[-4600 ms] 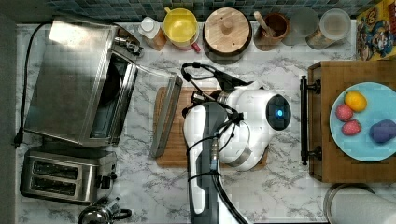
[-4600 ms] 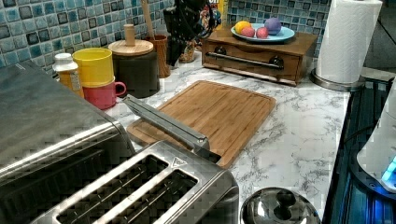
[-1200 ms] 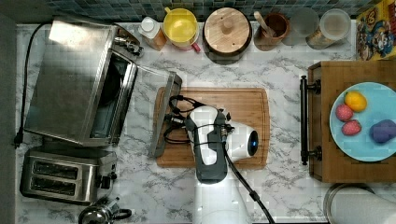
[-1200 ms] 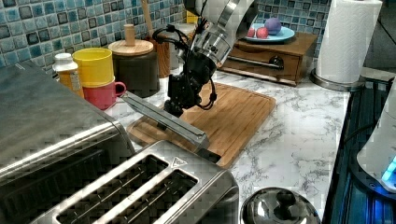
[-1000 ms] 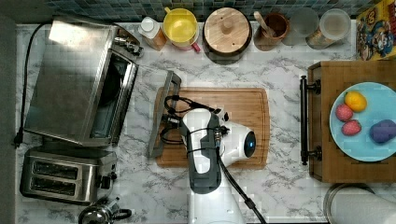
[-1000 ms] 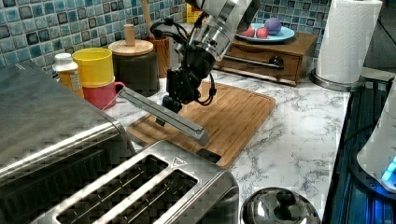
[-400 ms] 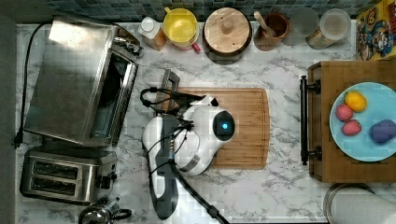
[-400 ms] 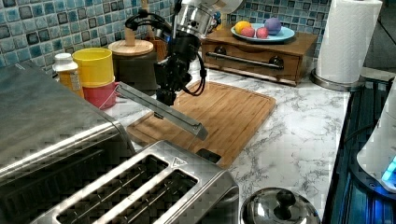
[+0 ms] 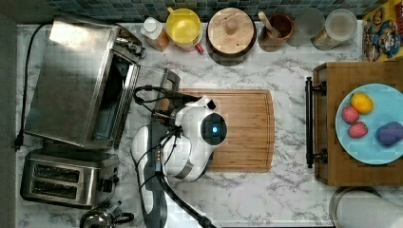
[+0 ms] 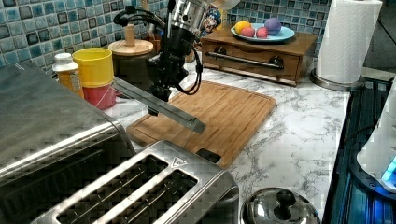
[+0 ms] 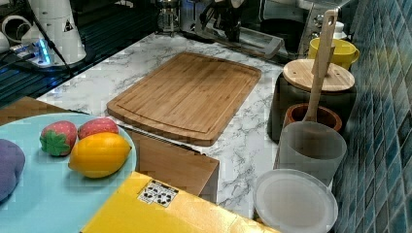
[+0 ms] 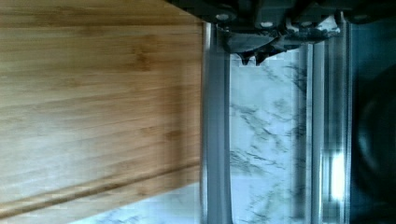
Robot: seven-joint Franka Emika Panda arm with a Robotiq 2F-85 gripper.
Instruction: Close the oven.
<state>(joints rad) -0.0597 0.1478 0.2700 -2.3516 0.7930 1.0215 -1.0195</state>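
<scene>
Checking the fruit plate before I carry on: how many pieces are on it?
4 on the blue plate: lemon, two strawberries, purple piece.

The oven (image 9: pixel 78 78) is a large boxy brushed-steel unit at the top view's left, its dark inside facing the top view's right. Its glass door (image 10: pixel 156 103) hangs partly open, tilted up off the counter, with a metal bar handle (image 12: pixel 215 140) along its free edge.
</scene>
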